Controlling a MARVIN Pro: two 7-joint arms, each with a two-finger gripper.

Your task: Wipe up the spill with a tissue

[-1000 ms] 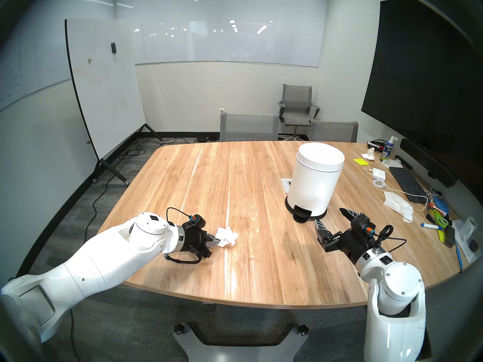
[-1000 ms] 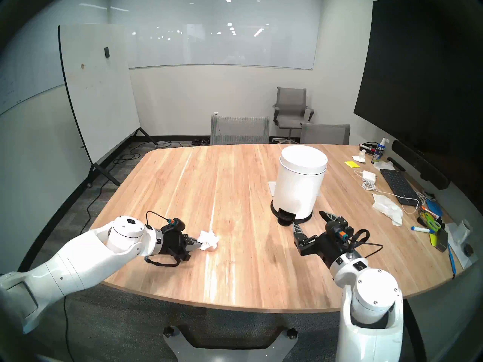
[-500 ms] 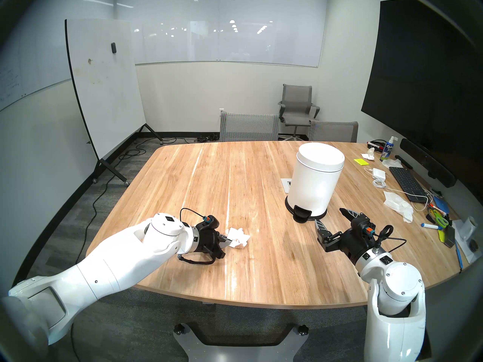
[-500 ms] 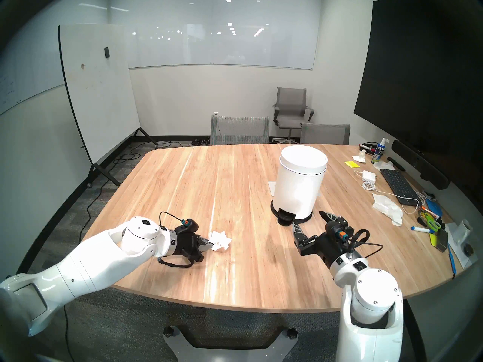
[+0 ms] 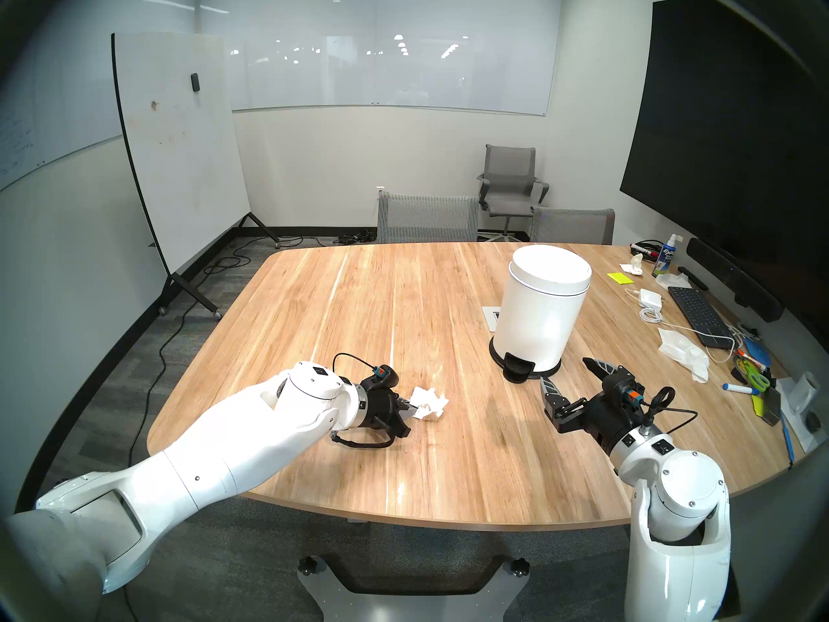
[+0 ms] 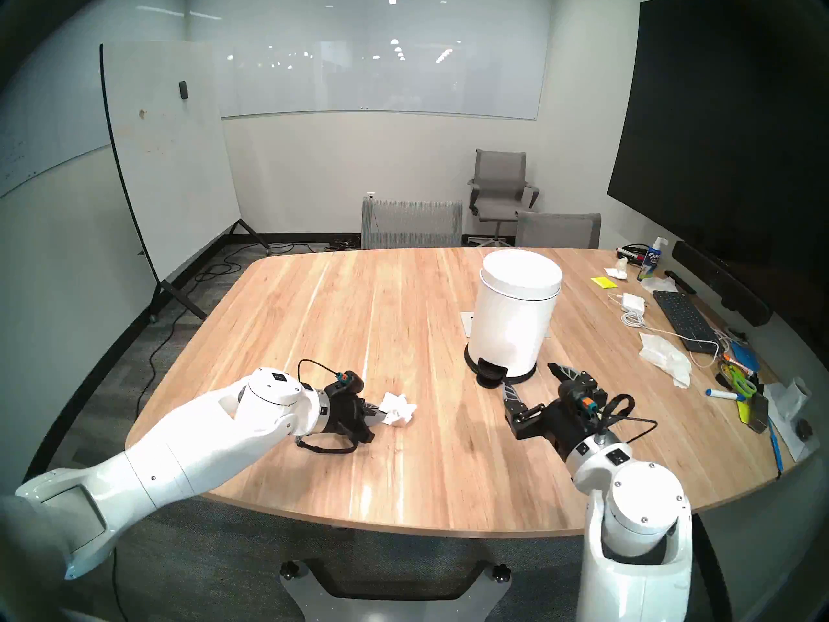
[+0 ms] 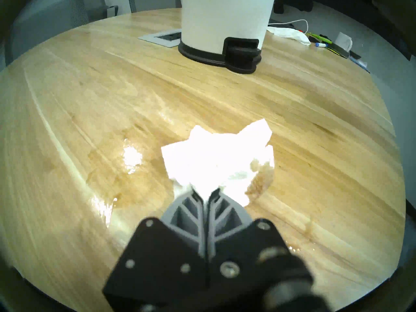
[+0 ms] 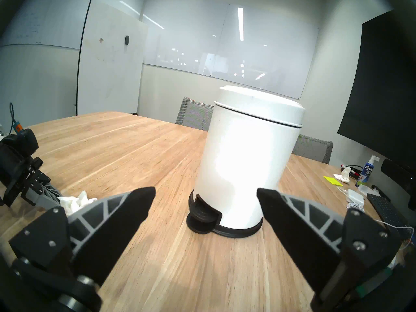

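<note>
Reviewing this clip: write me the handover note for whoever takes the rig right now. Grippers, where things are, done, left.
Left gripper: shut on the crumpled tissue, pressed to the table; one edge is stained brown.
Right gripper: open, empty, facing the white pedal bin, lid closed.
Spill: a thin amber wet film beside the tissue.
Done: tissue picked up, wiping underway.
Left: mop the remaining film; probably bin the tissue.

The only readable print is showing on the spray bottle standing at the far right of the desk: its blue label is reading "EXPO", with smaller lines beneath too blurred to make out. Faint whiteboard scribbles are staying illegible.
</note>
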